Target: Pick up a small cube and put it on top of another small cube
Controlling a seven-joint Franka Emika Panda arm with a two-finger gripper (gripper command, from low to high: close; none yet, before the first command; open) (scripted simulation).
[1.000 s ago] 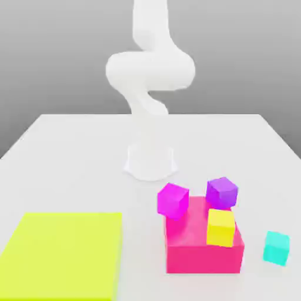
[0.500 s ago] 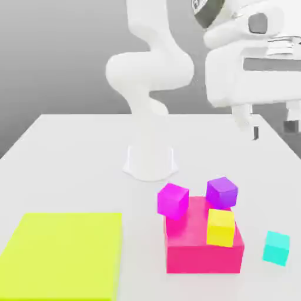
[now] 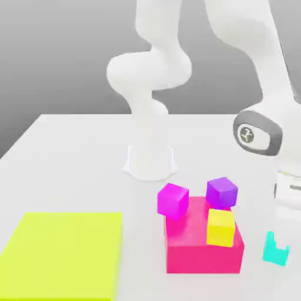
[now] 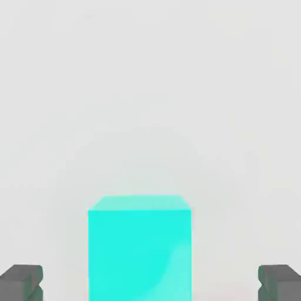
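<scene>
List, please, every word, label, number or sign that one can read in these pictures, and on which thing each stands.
There is no readable text.
Round emblem on the arm's grey wrist joint: a sign only, no letters or numbers.
The teal cube, pink block, purple cube, magenta cube, yellow cube and yellow-green pad: plain, unmarked.

Simulated workspace, exterior view. A flat, matte white table [image 3: 70,153] fills the lower part of the scene — its far edge runs straight across, and its side edges converge toward the back. Behind it stands a plain grey backdrop [image 3: 59,53], unbroken, paler toward the top and darker just above the table's far edge. Illumination is soft and even; shadows on the table surface are faint and diffuse. In the hand view the same tabletop [image 4: 147,88] appears as a uniform pale grey-white field — smooth, with no seams or texture.
</scene>
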